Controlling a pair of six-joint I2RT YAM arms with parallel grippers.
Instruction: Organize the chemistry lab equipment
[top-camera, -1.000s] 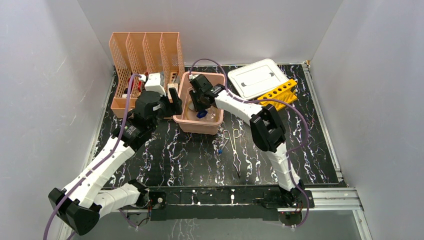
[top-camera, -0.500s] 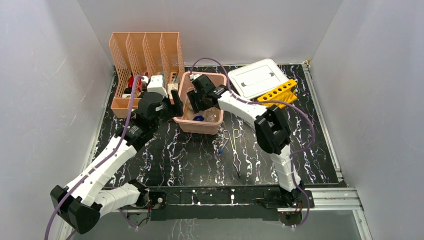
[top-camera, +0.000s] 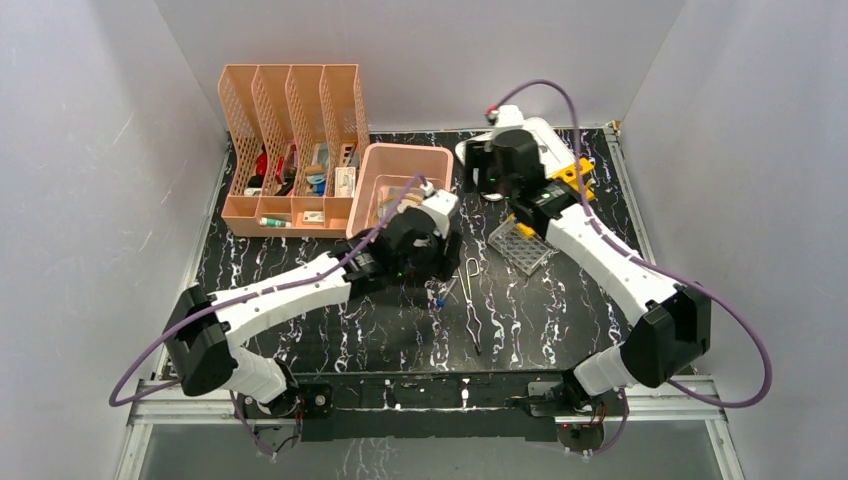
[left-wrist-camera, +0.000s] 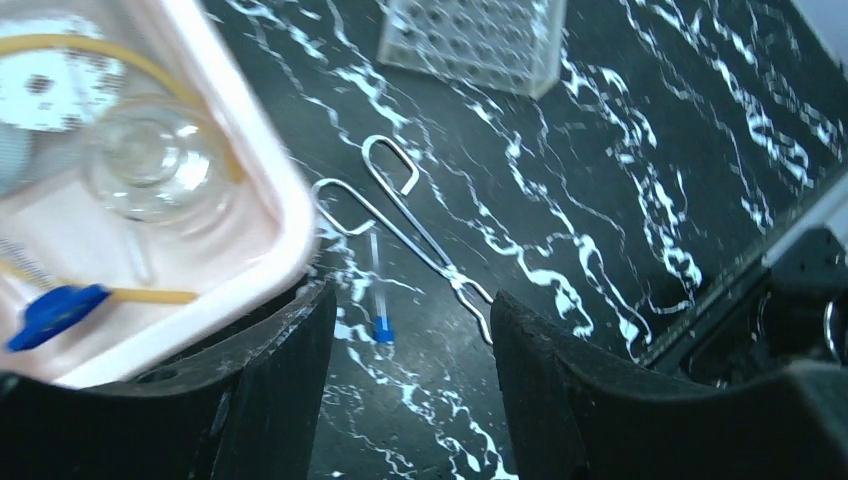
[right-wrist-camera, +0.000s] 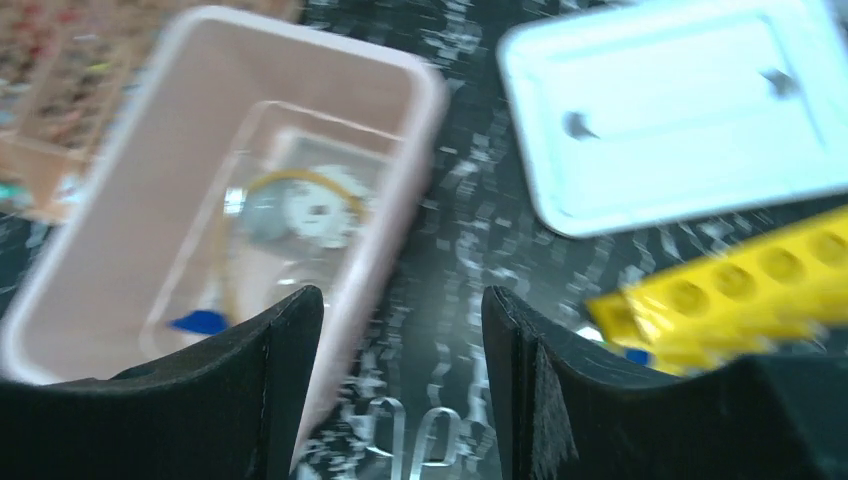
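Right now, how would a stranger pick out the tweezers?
Start at the pink tub. Off its near right corner, on the black tabletop, lie the tweezers. They alone are bare metal with two looped handles, unlike the blue-tipped tube alongside.

At the back left of your table stands the holder, with the tub just to its right and the lid right of the tub. The far rack lies against the lid's near right side. The near rack sits in front of the lid. Before the tub's near right corner you have the tweezers, a small rod just left of them. Inside the tub lie a dish, a hose and a clip.
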